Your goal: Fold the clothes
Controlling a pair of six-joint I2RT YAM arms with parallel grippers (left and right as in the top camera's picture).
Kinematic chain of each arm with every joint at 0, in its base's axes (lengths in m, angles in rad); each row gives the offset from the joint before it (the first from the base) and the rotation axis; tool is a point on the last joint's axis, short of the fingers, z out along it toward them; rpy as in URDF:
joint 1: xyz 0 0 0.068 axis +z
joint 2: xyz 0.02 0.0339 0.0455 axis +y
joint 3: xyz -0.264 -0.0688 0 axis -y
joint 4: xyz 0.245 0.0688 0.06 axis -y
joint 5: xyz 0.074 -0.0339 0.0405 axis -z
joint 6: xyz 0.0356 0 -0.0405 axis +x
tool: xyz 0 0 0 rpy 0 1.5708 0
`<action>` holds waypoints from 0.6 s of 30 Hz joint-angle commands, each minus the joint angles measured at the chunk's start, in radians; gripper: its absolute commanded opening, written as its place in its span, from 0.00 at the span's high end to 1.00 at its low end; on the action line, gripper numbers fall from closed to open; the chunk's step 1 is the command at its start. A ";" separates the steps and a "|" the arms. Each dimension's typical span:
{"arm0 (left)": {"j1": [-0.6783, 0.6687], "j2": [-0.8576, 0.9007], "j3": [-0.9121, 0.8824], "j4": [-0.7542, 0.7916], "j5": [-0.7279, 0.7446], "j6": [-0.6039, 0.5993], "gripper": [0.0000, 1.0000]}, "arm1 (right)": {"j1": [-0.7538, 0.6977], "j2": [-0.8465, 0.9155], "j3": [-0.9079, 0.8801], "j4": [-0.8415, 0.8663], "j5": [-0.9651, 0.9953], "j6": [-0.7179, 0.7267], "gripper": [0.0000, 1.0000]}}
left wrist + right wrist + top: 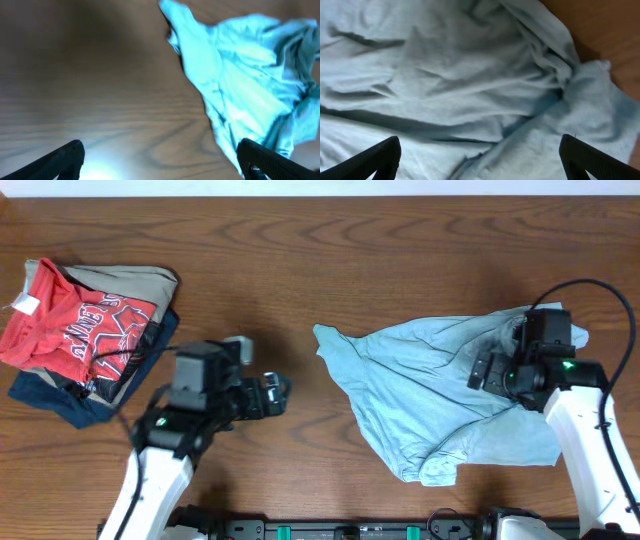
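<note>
The pale blue T-shirt point(420, 385) lies crumpled and spread on the right half of the table. It also shows in the left wrist view point(240, 85) and fills the right wrist view point(460, 85). My right gripper point(485, 370) is open and hovers over the shirt's right part, nothing between its fingers point(480, 160). My left gripper point(272, 392) is open and empty over bare wood, left of the shirt's left corner point(160, 160).
A pile of other garments, a red shirt with white lettering point(75, 330) on khaki and navy pieces, sits at the far left. The wooden table point(330, 260) has its front edge just below both arm bases.
</note>
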 commanded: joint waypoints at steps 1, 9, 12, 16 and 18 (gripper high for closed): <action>-0.084 0.101 0.019 0.054 0.024 -0.078 0.02 | -0.034 -0.008 0.011 -0.018 0.017 0.010 0.01; -0.301 0.379 0.019 0.328 0.024 -0.250 0.03 | -0.058 -0.008 0.011 -0.033 0.023 0.005 0.01; -0.366 0.472 0.019 0.433 0.023 -0.315 0.05 | -0.058 -0.008 0.011 -0.038 0.023 0.005 0.01; -0.441 0.586 0.019 0.570 0.023 -0.363 0.10 | -0.058 -0.008 0.011 -0.044 0.023 0.005 0.01; -0.473 0.637 0.019 0.632 0.021 -0.367 0.12 | -0.058 -0.008 0.011 -0.047 0.023 0.005 0.01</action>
